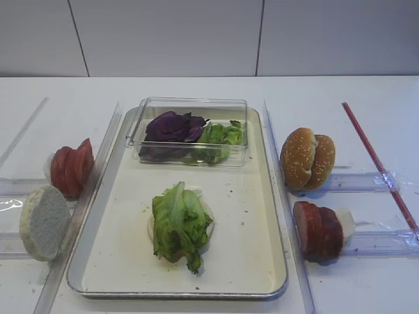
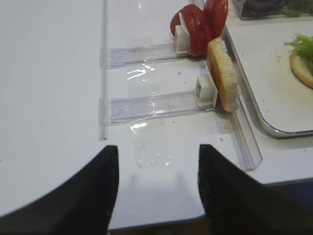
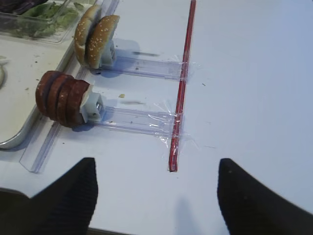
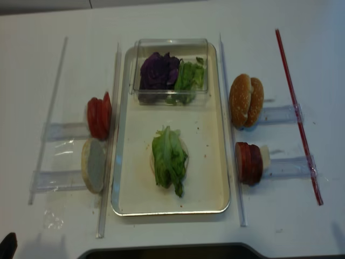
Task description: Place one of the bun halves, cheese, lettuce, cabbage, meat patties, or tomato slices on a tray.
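So right end effector (image 3: 155,193) spread apart, empty | meat patties (image 3: 61,99) ahead-left, stack axis sideways | right arm nearest

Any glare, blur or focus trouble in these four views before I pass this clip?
Exterior high: sharp, evenly lit; the clear box walls catch mild reflections. Realsense high: softer and dimmer, with muted colours on the lettuce. Left wrist: bright glare on the tape by the tomato slices; the left gripper is dark and blurred. Right wrist: the meat patties are sharp; the right gripper is out of focus.
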